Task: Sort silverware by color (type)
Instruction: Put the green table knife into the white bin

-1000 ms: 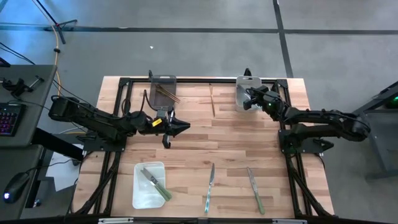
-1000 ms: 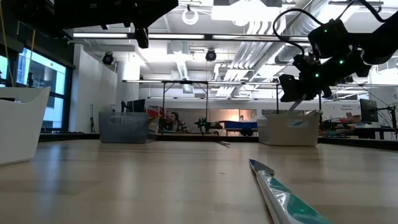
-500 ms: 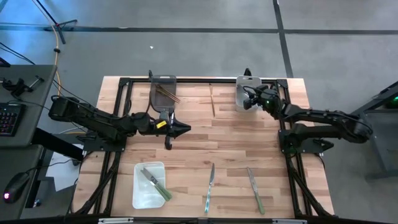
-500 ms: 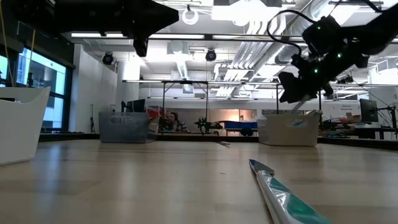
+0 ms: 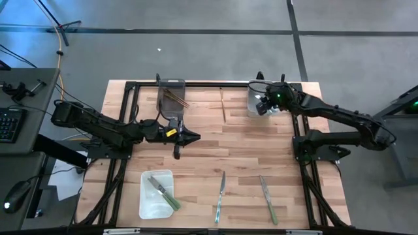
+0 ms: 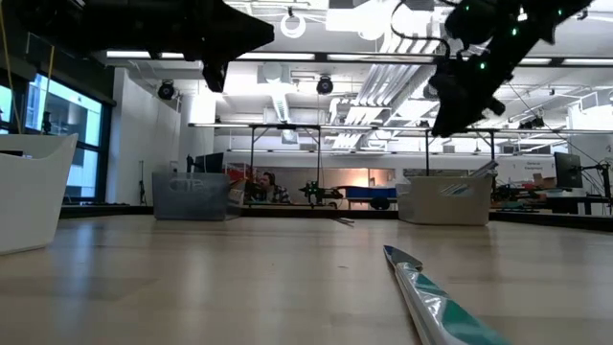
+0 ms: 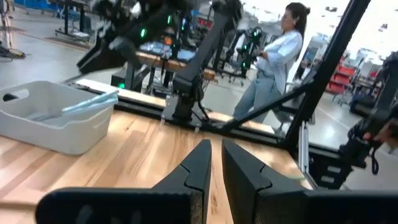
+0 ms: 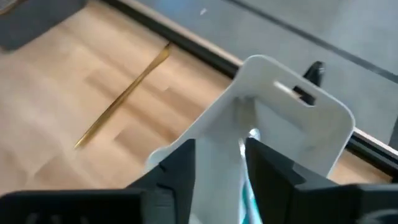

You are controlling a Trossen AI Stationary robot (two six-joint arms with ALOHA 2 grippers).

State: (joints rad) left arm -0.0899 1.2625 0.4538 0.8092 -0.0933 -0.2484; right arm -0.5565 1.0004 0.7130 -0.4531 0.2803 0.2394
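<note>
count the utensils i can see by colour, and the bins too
green-handled: 2, one in the near white bin, one loose on the table
pale teal: at least 2, one loose on the table, at least one in the far white bin
brown sticks: 1 loose, a few in the grey bin, number unclear
bins: 3
total utensils: at least 7

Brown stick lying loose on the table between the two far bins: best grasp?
Take the brown stick near its middle, from straight above, end effector fingers closing across its width. It lies flat and alone on bare wood, long axis running toward the far edge, clear of the dark bin and white bin.
</note>
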